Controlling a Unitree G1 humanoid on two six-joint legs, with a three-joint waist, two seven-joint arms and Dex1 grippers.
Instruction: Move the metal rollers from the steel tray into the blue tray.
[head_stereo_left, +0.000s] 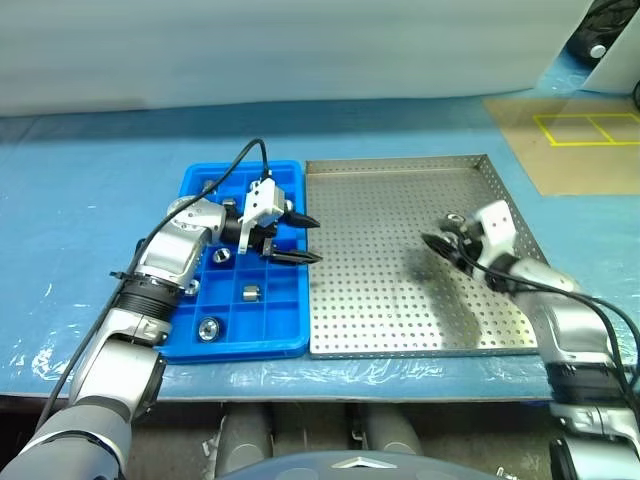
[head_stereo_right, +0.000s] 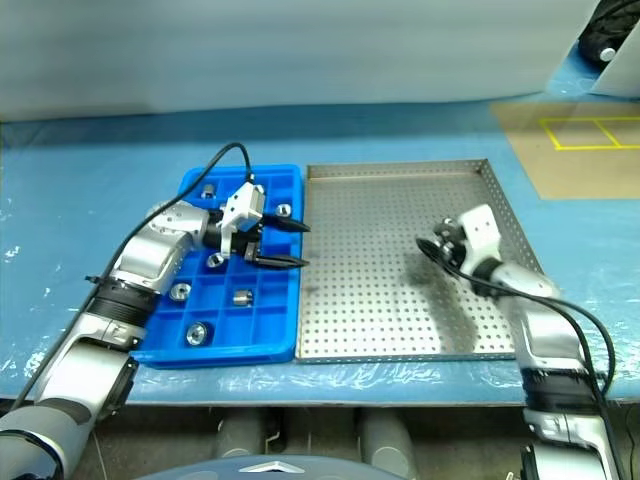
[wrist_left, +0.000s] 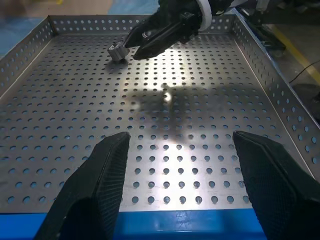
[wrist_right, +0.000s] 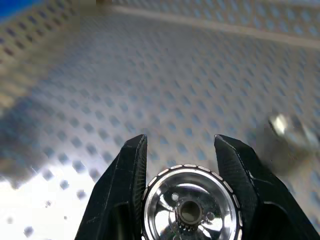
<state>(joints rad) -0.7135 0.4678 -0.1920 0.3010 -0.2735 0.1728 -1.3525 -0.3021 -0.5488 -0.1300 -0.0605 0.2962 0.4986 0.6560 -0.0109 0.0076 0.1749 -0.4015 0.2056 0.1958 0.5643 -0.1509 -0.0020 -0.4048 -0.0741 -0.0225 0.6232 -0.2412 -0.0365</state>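
Right gripper (wrist_right: 181, 165) clamps one roller (wrist_right: 190, 205); at least six rollers (head_stereo_left: 210, 327) in blue tray (head_stereo_left: 285, 345).

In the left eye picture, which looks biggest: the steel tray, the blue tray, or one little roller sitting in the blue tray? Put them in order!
1. Steel tray, biggest
2. Blue tray, narrower
3. Roller, tiny, fits inside one compartment

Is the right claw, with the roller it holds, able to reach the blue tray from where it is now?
Probably yes: the right claw grips a metal roller above the steel tray; only the left claw, open at the blue tray edge, may crowd it.
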